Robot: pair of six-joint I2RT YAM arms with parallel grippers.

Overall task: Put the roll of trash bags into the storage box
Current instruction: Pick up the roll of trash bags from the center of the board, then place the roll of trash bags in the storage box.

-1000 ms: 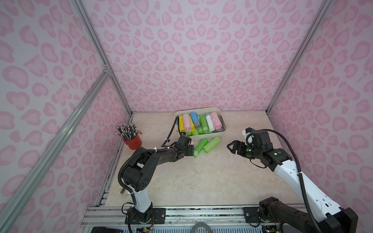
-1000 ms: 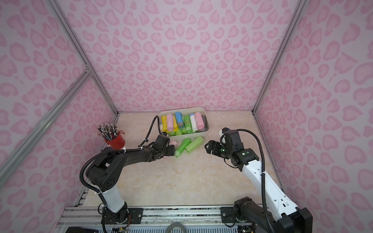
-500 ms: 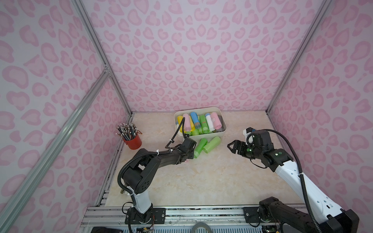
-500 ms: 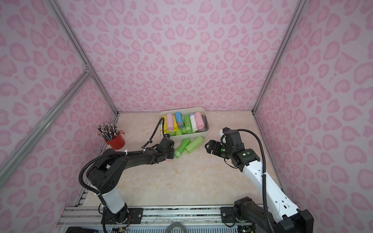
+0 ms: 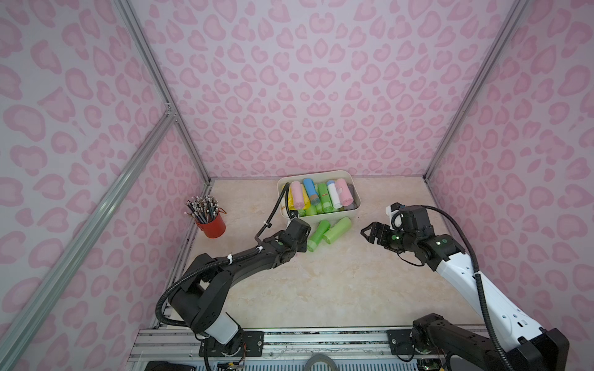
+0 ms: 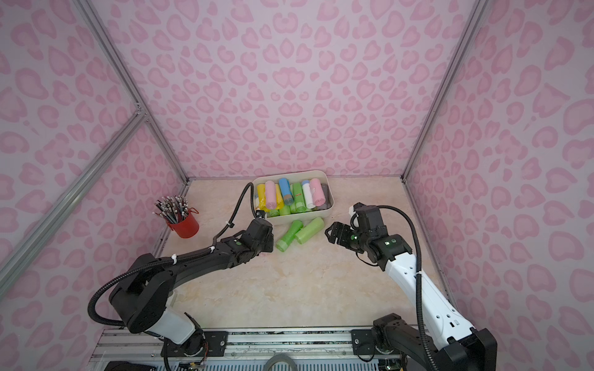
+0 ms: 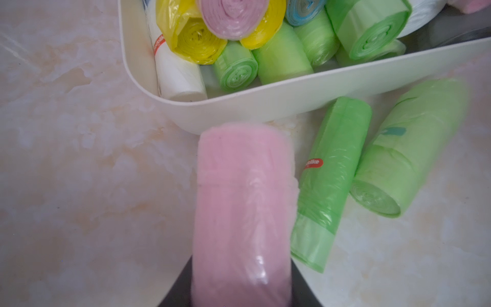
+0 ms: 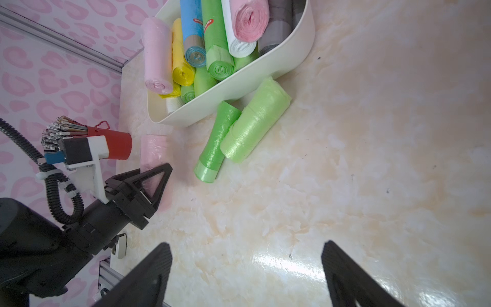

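Clamps the left tool (image 8: 156, 172) on a pink trash-bag roll (image 7: 243, 207), jaws pressed against its sides around the middle. Finds that roll outside the storage box (image 7: 292, 90), just short of the near wall by a rounded corner, one end pointing toward that wall. Cannot tell whether resting on the desk (image 5: 337, 289) or just clear of it.

Shows the box near the back wall in both top views, piled with rolls in pink, yellow, blue, green and white.

Finds two more rolls lying on the desk beside the pink one, side by side and touching. Nearer, a darker green roll (image 7: 332, 170) with a small red label; beyond it, a paler green roll (image 7: 403, 148). Far ends of both close to the box's front wall; cannot tell whether touching it.

Holds the right tool (image 8: 247, 244) wide open with nothing between the jaws, over bare desk, apart from the green rolls and aimed toward them.

Shows a red cup (image 5: 212, 225) of pencils by the left wall, apart from the box.
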